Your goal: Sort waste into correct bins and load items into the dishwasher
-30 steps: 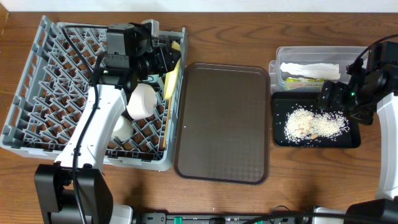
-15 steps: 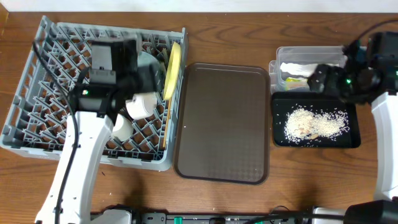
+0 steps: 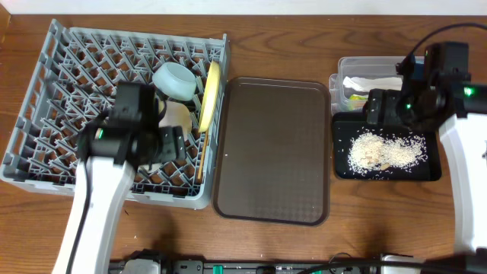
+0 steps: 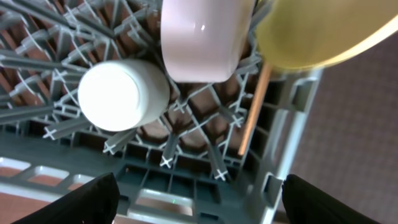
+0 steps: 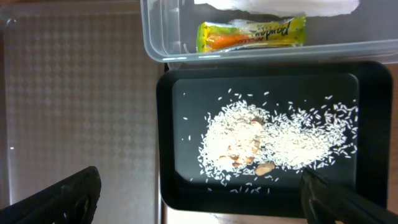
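The left gripper (image 4: 198, 200) hangs over the lower right of the grey rack (image 3: 46, 114), fingers apart and empty. A cup (image 4: 121, 93), a bowl (image 4: 202, 37) and a yellow plate (image 4: 317, 34) sit in the rack. The right gripper (image 5: 199, 196), fingers also apart, hangs over the black tray (image 5: 373, 124) of rice (image 5: 267, 146). Above the tray, the clear tub (image 5: 152, 37) holds the wrapper (image 5: 252, 34).

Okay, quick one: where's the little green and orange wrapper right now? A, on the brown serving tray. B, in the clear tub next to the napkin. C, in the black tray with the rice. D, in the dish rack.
B: the right wrist view shows the wrapper lying inside the clear tub beside the white napkin, while the black tray holds the rice crumbs.
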Controlling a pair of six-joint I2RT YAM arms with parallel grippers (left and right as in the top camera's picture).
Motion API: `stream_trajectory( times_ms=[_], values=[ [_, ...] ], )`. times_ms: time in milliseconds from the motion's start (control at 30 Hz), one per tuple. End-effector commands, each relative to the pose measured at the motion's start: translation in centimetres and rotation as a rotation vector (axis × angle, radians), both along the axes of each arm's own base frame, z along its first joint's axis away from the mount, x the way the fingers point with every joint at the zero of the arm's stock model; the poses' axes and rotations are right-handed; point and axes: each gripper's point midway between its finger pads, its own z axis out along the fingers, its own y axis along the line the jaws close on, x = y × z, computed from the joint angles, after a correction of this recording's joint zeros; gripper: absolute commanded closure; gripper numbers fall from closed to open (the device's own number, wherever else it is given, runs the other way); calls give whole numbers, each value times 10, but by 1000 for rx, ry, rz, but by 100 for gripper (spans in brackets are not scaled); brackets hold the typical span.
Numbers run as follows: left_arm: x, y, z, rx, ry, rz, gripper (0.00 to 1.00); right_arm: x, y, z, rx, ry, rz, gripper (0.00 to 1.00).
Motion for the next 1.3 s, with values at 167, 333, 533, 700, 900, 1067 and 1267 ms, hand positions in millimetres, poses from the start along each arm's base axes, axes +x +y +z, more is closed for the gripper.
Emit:
stream_trajectory(
  times_ms=[167, 333, 533, 700, 900, 1067, 1267],
  values=[
    [-39, 0, 40, -66, -453, -12, 13, -49, -2, 38, -69, -354, -4, 1],
    [-68, 3, 63, -88, -631, -6, 13, -85, 1, 38, -74, -391, -6, 1],
    [-85, 5, 84, -100, -758, -7, 13, -128, 4, 24, -66, -288, -4, 1],
    [-85, 5, 84, -100, -755, -7, 13, -148, 5, 9, -59, -186, -2, 1],
    [-85, 5, 84, -100, -755, -7, 13, -153, 5, 5, -61, -162, 2, 1],
    [-85, 5, 84, -100, -755, -7, 13, -143, 4, 15, -88, -249, 22, 1],
    [-85, 5, 84, -100, -755, -7, 13, -106, 17, 45, -88, -645, 99, 1]
  ],
)
